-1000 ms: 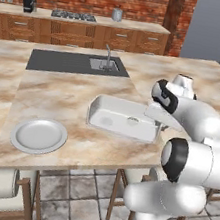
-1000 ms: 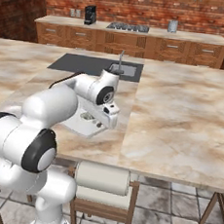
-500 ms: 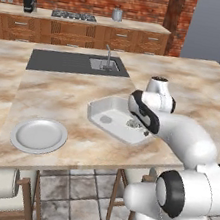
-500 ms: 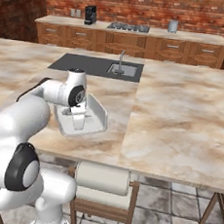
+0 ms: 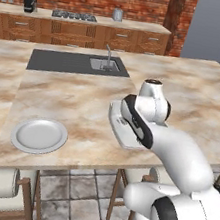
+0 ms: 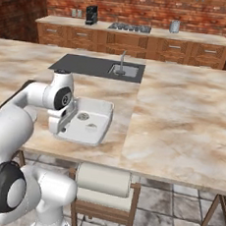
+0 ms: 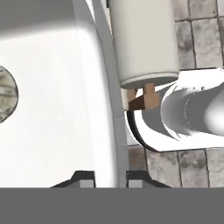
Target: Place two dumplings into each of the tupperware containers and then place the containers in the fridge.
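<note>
The white tupperware container is held up above the counter's front part, and my gripper is shut on its left rim. Two dumplings lie inside it, one round and tan, the other small and pale. In the hand view the container's rim runs up between my fingertips, and one dumpling shows at the left edge. My arm covers most of the container in the left base view. The grey fridge stands at the far right, beyond the counter.
A round grey-white plate lies at the counter's front left. The sink with its faucet sits in a dark panel further back. A stool with a white roll cushion stands just below the counter edge, under the container.
My hand has swung left along the container and turned it round. The container now looks narrower and closer to the front edge. The gripper has stayed shut.
</note>
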Controlling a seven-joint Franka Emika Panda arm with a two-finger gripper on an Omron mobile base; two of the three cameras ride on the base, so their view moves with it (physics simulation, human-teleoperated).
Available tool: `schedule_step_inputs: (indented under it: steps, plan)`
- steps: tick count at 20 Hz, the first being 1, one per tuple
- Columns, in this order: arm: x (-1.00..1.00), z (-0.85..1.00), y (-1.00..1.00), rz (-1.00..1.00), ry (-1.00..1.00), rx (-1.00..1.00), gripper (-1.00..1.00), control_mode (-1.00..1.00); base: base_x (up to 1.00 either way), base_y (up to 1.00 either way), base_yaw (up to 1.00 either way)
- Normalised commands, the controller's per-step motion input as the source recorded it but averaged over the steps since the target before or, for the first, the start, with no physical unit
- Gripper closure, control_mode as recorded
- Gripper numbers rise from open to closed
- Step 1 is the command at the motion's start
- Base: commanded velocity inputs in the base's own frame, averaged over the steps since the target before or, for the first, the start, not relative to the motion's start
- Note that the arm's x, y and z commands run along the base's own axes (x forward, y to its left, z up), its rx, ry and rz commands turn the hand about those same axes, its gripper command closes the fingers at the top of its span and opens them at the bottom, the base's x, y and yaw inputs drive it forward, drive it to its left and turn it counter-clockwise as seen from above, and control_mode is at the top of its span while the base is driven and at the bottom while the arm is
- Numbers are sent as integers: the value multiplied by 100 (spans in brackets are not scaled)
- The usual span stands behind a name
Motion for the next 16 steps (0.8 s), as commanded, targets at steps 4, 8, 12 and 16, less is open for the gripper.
schedule_step_inputs:
  steps: [4, 8, 12, 16]
  plan:
    - [-6, 32, -2, -17, -8, 4, 100, -100, 0, 0, 0]
    - [-16, 16, -7, 0, -15, -1, 100, -100, 0, 0, 0]
    - [-34, 39, -11, 11, -1, -2, 100, -100, 0, 0, 0]
    - [-41, 61, -1, 8, 0, -2, 100, -100, 0, 0, 0]
